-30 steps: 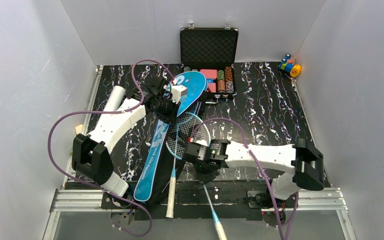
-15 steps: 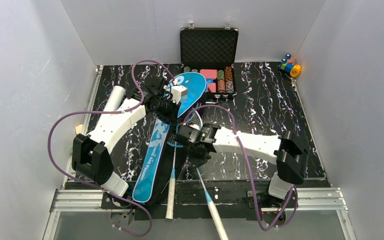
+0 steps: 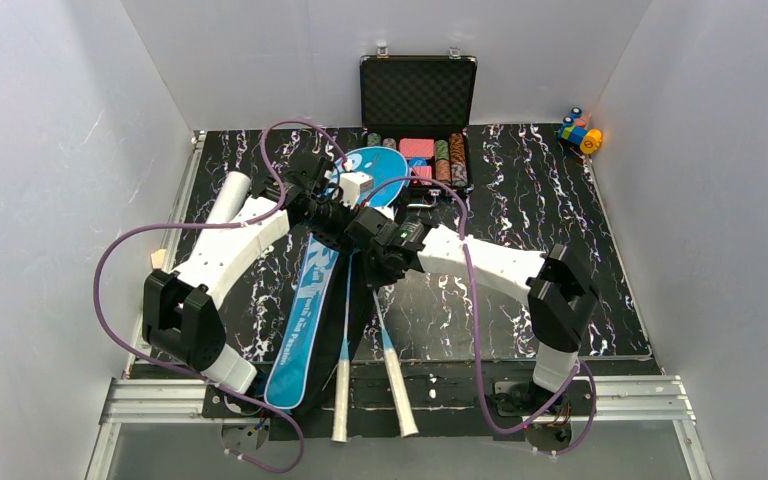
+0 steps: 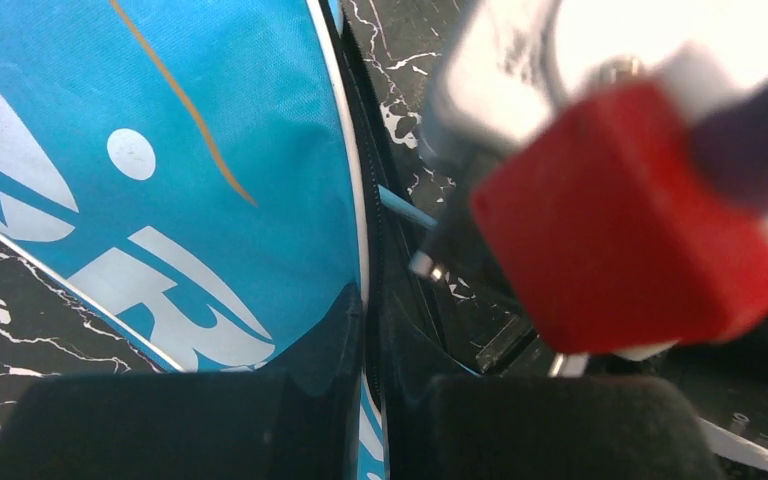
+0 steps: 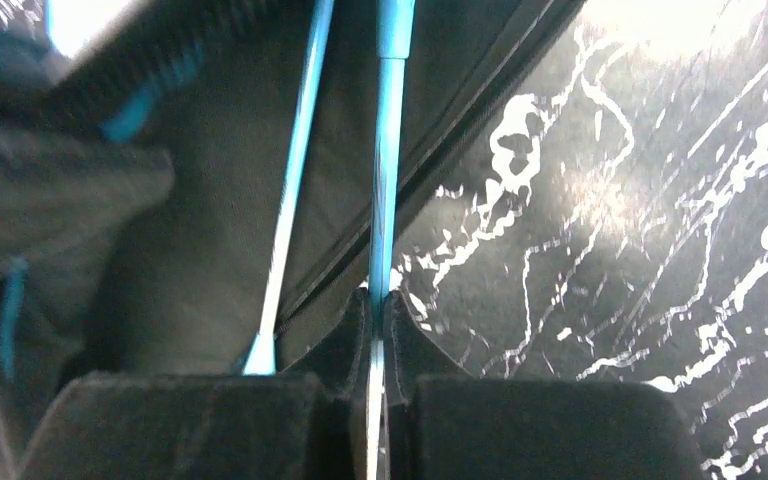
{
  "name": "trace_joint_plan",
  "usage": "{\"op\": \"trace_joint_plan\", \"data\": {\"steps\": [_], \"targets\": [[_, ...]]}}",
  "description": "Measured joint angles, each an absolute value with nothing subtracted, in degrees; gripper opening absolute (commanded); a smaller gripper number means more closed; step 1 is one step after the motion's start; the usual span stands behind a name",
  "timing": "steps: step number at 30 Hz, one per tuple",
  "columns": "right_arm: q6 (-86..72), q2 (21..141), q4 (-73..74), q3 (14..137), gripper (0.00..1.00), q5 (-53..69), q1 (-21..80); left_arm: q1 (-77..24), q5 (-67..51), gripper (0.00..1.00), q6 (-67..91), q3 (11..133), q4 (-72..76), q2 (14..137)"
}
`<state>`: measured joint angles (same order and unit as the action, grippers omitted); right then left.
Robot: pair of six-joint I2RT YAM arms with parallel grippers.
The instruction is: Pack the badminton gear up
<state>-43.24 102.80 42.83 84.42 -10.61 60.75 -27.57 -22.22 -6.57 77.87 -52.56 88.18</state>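
Top external view: the blue bag (image 3: 295, 335) is laid lengthwise, near edge to far side, and unzipped along one long edge. Its zip edge is pinched by the left gripper (image 4: 365, 405), whose fingers (image 4: 160, 430) are pressed together on the fabric. The blue panel is spread ahead and left of them.

Two rackets are lodged in the bag mouth with their heads hidden and handles out behind. One racket shaft (image 5: 388, 150) is pinched by the right gripper (image 5: 378, 310) and runs straight ahead of its fingers (image 5: 520, 420) into the black lining. The second racket shaft (image 5: 295, 150) is just left, untouched.

Judgement: the held racket is to be pushed along its own long axis, forward from the fingers, and the right arm is nearer.

The open poker case (image 3: 418, 95), with chips inside, is set beyond both grippers. The white tube (image 3: 228, 195) is outside the bag, well left of the left fingers. The toy blocks (image 3: 580, 130) are far right. A shuttlecock cannot be made out.
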Motion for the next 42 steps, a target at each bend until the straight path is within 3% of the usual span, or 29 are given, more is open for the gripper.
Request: {"op": "trace_joint_plan", "data": {"steps": [14,18,21,27,38,42], "targets": [[-45.74,102.74,15.99,73.28,0.01,-7.81,57.21,-27.59,-23.16,0.00,-6.85,77.87,-53.32,88.14],[-46.96,102.02,9.65,71.02,0.31,-4.60,56.42,-27.59,-23.14,0.00,-7.05,77.87,-53.60,88.14],[-48.14,100.22,4.64,67.00,0.41,-2.13,56.31,-27.59,-23.14,0.00,-7.03,77.87,-53.74,88.07],[-49.54,95.64,-1.41,61.34,0.47,1.30,55.92,-27.73,-23.53,0.00,-7.01,77.87,-53.95,88.05],[-51.24,83.50,-6.04,49.32,0.48,1.48,51.35,-27.86,-23.53,0.00,-7.01,77.87,-53.98,87.90],[-51.90,84.38,-6.96,46.59,0.52,1.67,48.66,-27.86,-23.55,0.00,-6.96,77.87,-54.00,87.68]]}}
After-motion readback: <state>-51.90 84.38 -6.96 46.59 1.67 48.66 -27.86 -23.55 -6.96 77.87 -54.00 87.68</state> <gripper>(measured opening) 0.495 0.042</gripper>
